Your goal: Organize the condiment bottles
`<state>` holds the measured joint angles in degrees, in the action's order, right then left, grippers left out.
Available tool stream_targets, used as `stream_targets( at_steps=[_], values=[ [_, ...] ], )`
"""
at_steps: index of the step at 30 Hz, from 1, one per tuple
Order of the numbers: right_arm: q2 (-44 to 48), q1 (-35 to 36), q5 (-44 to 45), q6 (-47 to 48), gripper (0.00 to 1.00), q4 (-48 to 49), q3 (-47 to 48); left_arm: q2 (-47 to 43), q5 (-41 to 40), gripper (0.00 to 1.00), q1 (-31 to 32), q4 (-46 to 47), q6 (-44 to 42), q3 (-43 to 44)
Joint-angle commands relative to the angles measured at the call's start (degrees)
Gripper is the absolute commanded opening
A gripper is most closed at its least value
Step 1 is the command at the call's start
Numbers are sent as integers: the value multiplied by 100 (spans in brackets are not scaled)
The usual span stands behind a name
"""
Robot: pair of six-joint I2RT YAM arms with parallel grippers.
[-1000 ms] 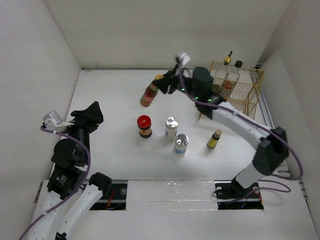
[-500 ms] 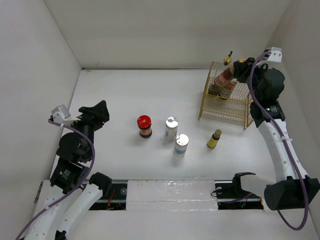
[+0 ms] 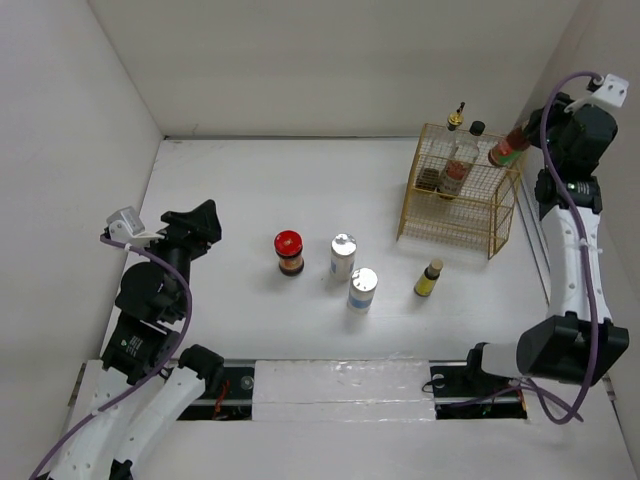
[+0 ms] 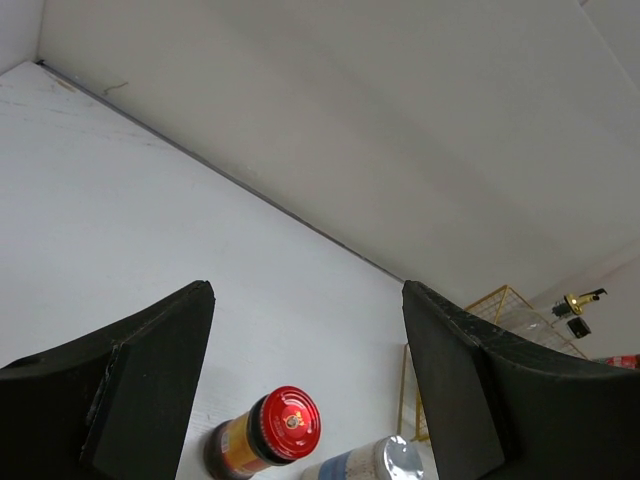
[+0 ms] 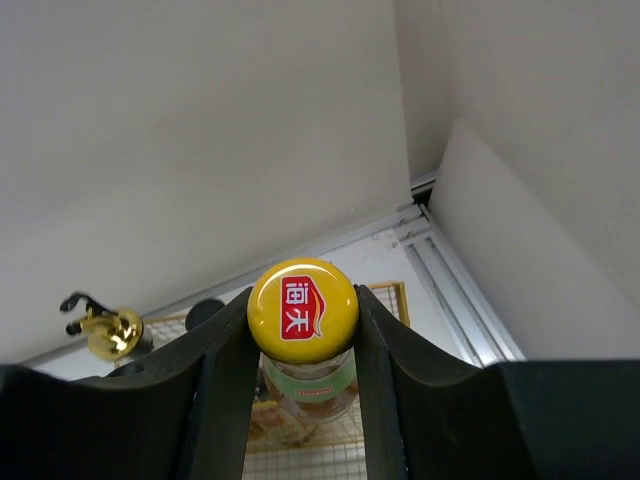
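My right gripper [image 3: 524,140] is shut on the red-labelled bottle [image 3: 507,151], held in the air at the back right corner of the gold wire basket [image 3: 458,216]. In the right wrist view its yellow cap [image 5: 302,309] sits pinched between the fingers. A gold-spouted bottle [image 3: 456,117] and a black-capped bottle [image 3: 464,152] stand inside the basket. On the table stand a red-lidded jar [image 3: 288,252], two silver-topped cylinders [image 3: 343,256] [image 3: 362,289] and a small yellow bottle [image 3: 429,278]. My left gripper [image 3: 199,224] hovers open and empty, left of the jar [image 4: 266,433].
White walls close in the table on the left, back and right. The right wall and a floor rail [image 5: 450,290] lie close to my right gripper. The basket's rim [image 5: 403,288] is just below the held bottle.
My right arm swung the red-labelled bottle from above the middle of the table, over the basket, to the far right corner. The left arm shifted slightly, then stayed still.
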<state>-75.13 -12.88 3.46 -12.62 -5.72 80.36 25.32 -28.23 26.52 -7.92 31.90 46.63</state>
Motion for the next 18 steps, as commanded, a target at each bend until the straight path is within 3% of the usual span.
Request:
stream_targets(
  at_steps=[1, 10, 18],
  values=[
    [-97, -83, 93, 14, 10, 897, 866, 34, 63, 71, 2, 300, -114, 21],
    [-757, -135, 146, 199, 10, 844, 1219, 87, 10, 71, 2, 300, -114, 21],
    [-977, -83, 146, 391, 10, 1134, 709, 140, 10, 70, 2, 300, -114, 21]
  ],
)
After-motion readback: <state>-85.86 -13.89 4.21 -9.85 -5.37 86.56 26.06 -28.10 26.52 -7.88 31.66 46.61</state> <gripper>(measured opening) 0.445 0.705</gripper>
